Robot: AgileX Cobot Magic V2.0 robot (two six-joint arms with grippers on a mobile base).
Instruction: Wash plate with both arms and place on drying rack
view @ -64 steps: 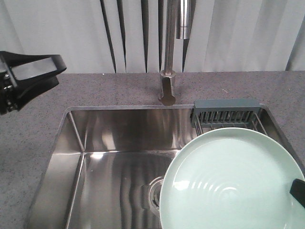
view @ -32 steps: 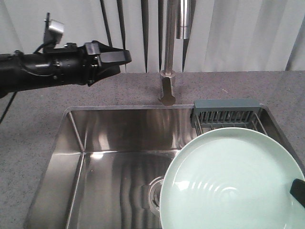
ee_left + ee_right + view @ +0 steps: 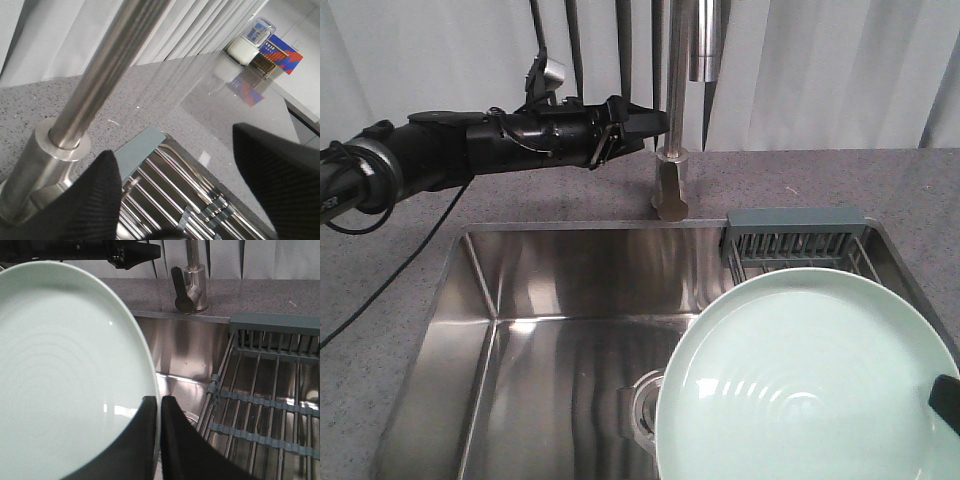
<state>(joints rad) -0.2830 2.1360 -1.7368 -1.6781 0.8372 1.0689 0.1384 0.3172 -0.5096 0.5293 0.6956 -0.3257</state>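
Hovering just beside the upright steel tap (image 3: 672, 100) in the front view, the black left gripper (image 3: 658, 122) lies level; the round mint-green plate (image 3: 810, 380) hangs over the shiny steel sink basin (image 3: 550, 280), partly hiding the grey-blue wire drying rack (image 3: 795, 240). Left wrist view: jaws spread wide, empty. Right wrist view: the black right gripper (image 3: 159, 440) clamps the plate's rim.

Big shiny steel sink (image 3: 550, 300) w/ a round drain hole (image 3: 645, 405) at the bottom. Tall silver tap pipe (image 3: 676, 80) stands at the back edge, its flat handle (image 3: 670, 195) pointing down. Grey speckled counter (image 3: 820, 180) all round. Pale curtain (image 3: 840, 70) behind. Far off on the counter: white jar-like thing (image 3: 245, 47) & red-blue box (image 3: 280, 50).
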